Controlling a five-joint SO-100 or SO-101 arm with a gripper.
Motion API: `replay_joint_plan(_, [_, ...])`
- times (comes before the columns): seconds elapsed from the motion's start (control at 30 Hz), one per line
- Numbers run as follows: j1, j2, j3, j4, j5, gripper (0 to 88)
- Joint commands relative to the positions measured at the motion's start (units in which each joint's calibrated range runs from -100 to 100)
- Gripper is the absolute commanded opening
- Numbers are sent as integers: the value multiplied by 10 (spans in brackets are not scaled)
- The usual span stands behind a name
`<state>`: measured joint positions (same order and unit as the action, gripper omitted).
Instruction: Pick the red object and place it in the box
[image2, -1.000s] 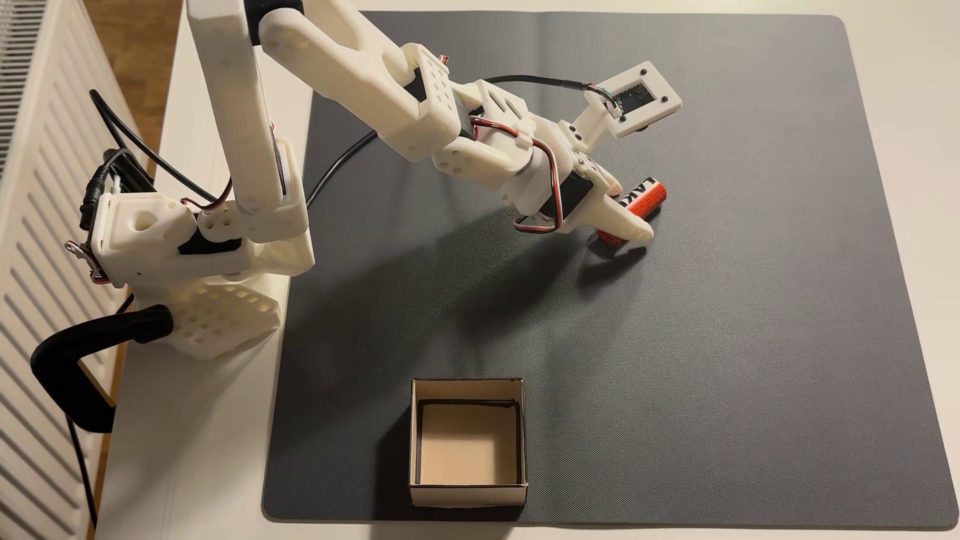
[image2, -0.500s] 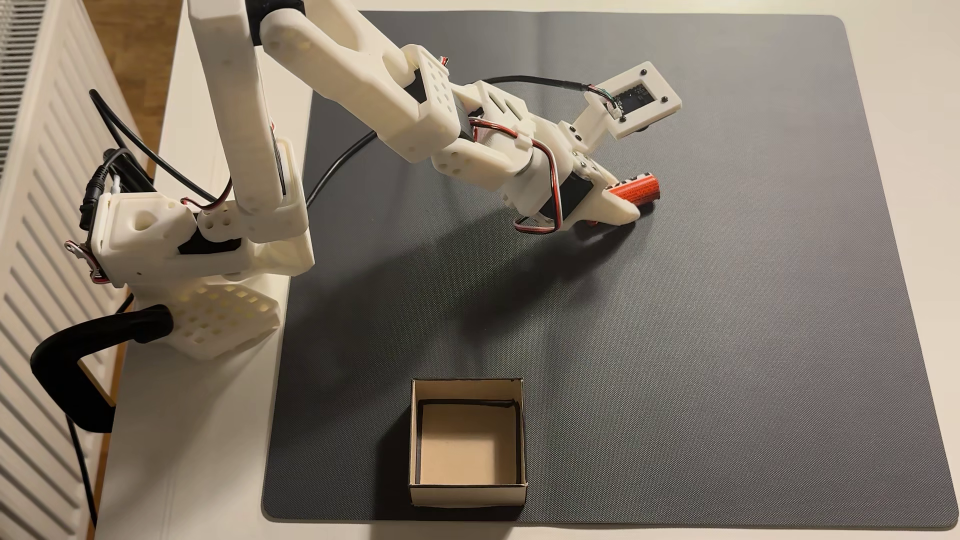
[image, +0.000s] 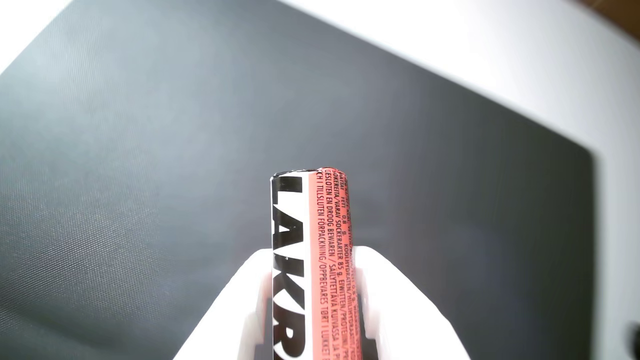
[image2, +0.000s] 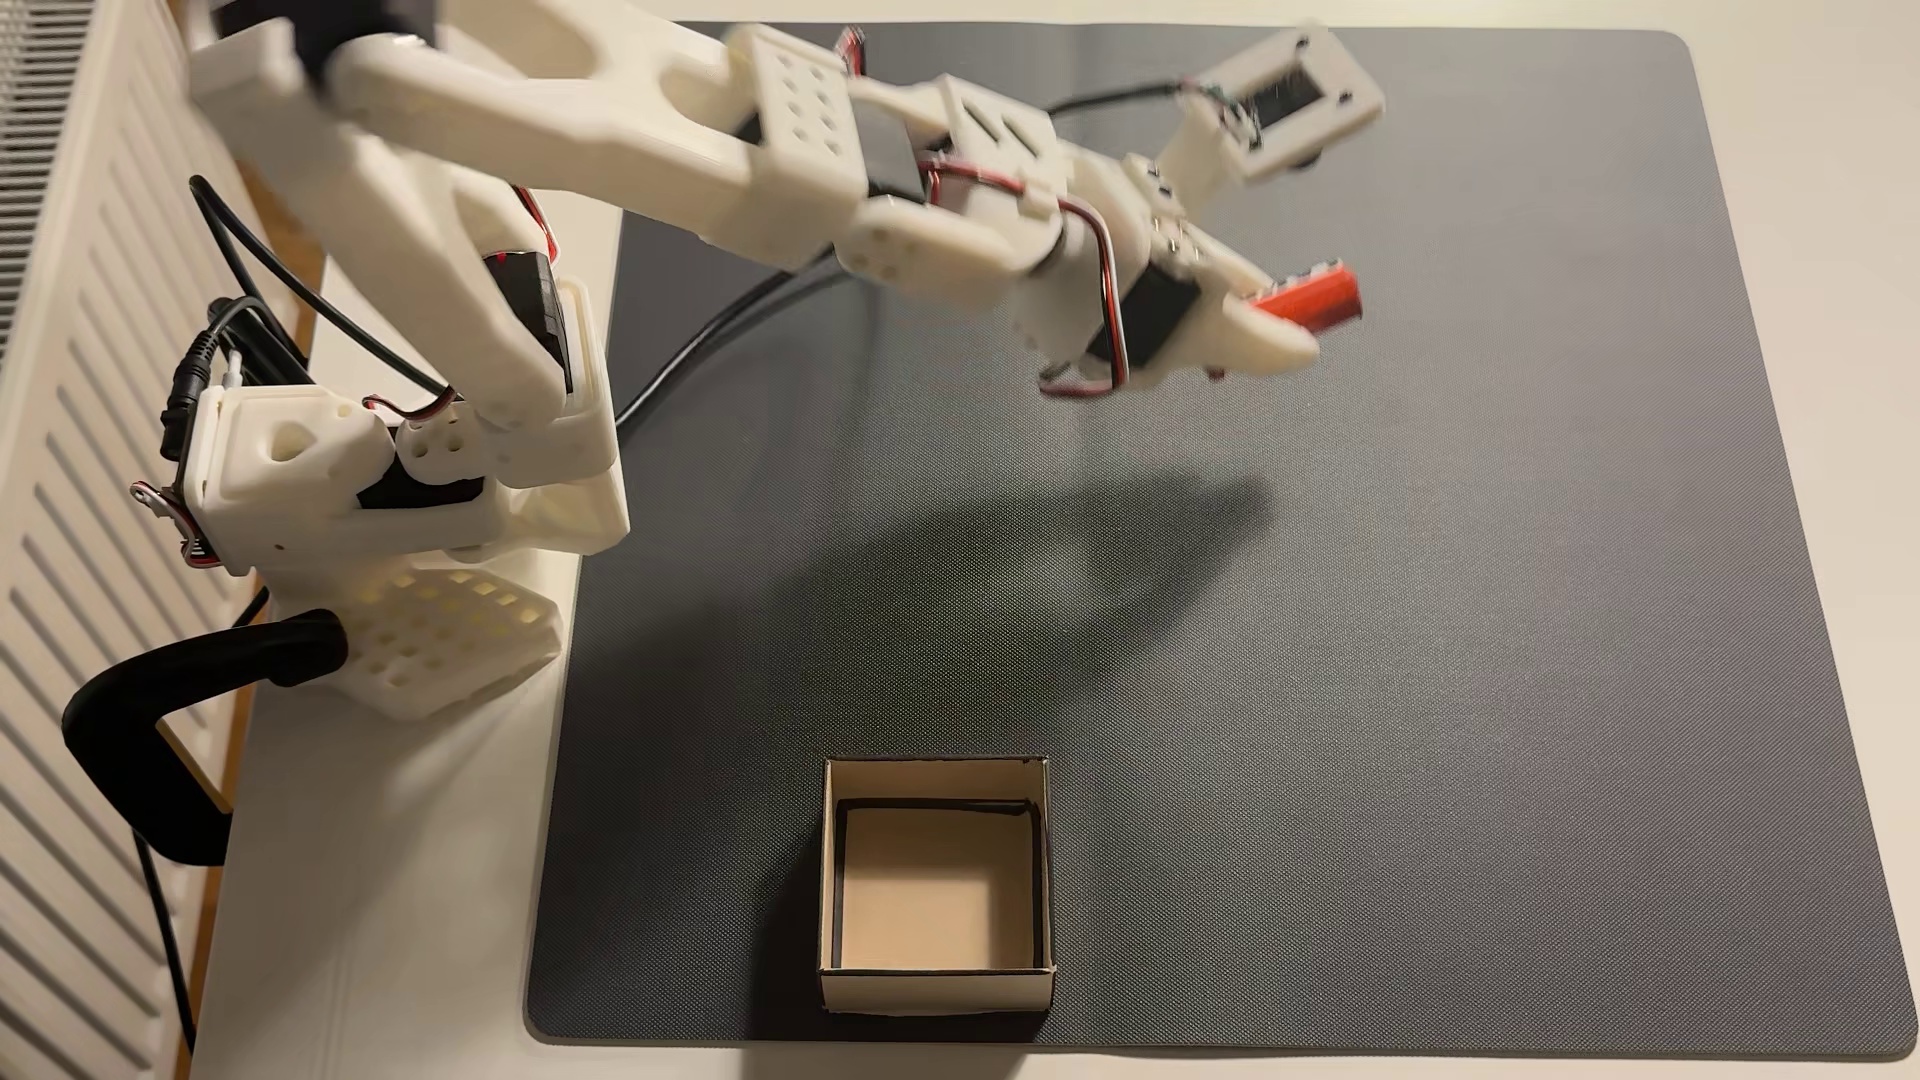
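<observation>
Two white fingers (image: 395, 305) reach up from the bottom edge of my wrist view, and the jaws are clamped on the red object (image: 325, 260), which stands lengthwise between them with its far end poking well beyond the fingertips. I can read a white band with black letters along its left face and fine dark print down its red face. Behind it I see the dark grey mat (image: 150, 150), out of focus, with the pale worktop (image: 500, 65) running beyond the mat's far edge at the upper right. In the fixed view the gripper (image2: 1294, 322) hangs above the mat (image2: 1455, 623), well apart from the box (image2: 935, 981) and toward the mat's far edge from it, with the red object (image2: 1314, 299) sticking out past the fingertips toward the right of the picture. It is off the mat, for the arm's shadow lies apart from it, between the gripper and the box. The arm and the white camera frame (image2: 1288, 99) on its wrist look smeared with motion blur. The box sits at the mat's near edge, open-topped, its beige floor bare. The arm's base (image2: 405, 488) stands on the worktop (image2: 395, 883) left of the mat, held by a black clamp (image2: 177, 717).
</observation>
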<state>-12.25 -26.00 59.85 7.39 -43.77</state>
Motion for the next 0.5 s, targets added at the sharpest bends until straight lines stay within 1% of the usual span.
replay_joint_plan(0.0, [38, -156, -26, 120, 19, 63])
replay_joint_plan(0.07, [67, -227, -14, 171, 40, 81])
replay_joint_plan(0.17, [119, -322, 13, 233, 56, 89])
replay_joint_plan(0.3, [195, -447, 56, 298, 57, 81])
replay_joint_plan(0.47, [272, -568, 130, 336, 57, 80])
